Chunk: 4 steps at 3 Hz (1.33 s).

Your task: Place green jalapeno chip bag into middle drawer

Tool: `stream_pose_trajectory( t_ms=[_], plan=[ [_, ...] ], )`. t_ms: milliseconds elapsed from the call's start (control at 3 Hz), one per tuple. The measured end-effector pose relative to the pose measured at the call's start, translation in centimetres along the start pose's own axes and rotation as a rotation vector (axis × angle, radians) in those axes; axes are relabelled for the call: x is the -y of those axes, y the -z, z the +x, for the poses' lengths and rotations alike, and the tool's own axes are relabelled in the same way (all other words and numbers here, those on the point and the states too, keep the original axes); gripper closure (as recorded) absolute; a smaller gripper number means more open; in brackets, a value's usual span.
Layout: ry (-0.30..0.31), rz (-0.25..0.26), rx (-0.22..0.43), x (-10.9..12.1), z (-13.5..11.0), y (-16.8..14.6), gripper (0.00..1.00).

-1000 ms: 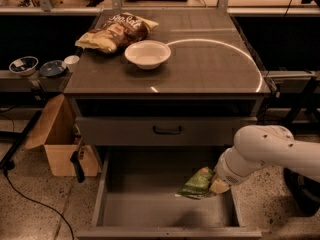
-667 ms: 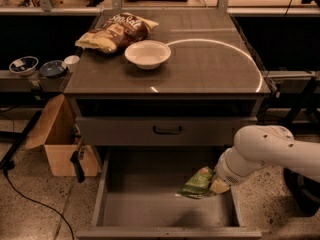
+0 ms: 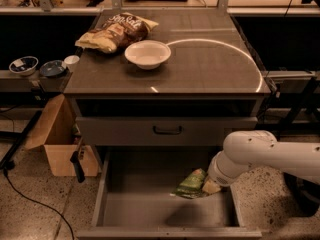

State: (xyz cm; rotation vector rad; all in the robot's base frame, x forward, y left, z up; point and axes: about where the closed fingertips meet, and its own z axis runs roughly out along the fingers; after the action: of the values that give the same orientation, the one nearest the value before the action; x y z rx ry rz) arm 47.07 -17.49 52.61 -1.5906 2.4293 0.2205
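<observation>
The green jalapeno chip bag (image 3: 192, 184) hangs tilted just above the right part of the middle drawer's floor, casting a shadow below it. The middle drawer (image 3: 145, 204) is pulled out wide below the cabinet, a grey box with low side walls. My gripper (image 3: 209, 185) comes in from the right on a white arm and holds the bag by its right end, inside the drawer's right side.
A closed grey drawer front with a dark handle (image 3: 167, 130) sits above the open drawer. On the cabinet top lie a brown-and-yellow chip bag (image 3: 116, 31) and a white bowl (image 3: 147, 53). A cardboard box (image 3: 60, 144) stands at the left. Small bowls (image 3: 24, 64) sit on a ledge.
</observation>
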Motion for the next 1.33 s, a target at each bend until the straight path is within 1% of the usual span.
stream_pose_trajectory(
  t_ms=[333,1000,1333],
  plan=[
    [-0.015,-0.026,-0.008,0.3,-0.1,-2.9,1.00],
    [-0.042,-0.084,-0.032,0.2,0.2,-7.4,1.00],
    [-0.061,-0.140,-0.076,-0.1,0.1,-10.9,1.00]
  ],
)
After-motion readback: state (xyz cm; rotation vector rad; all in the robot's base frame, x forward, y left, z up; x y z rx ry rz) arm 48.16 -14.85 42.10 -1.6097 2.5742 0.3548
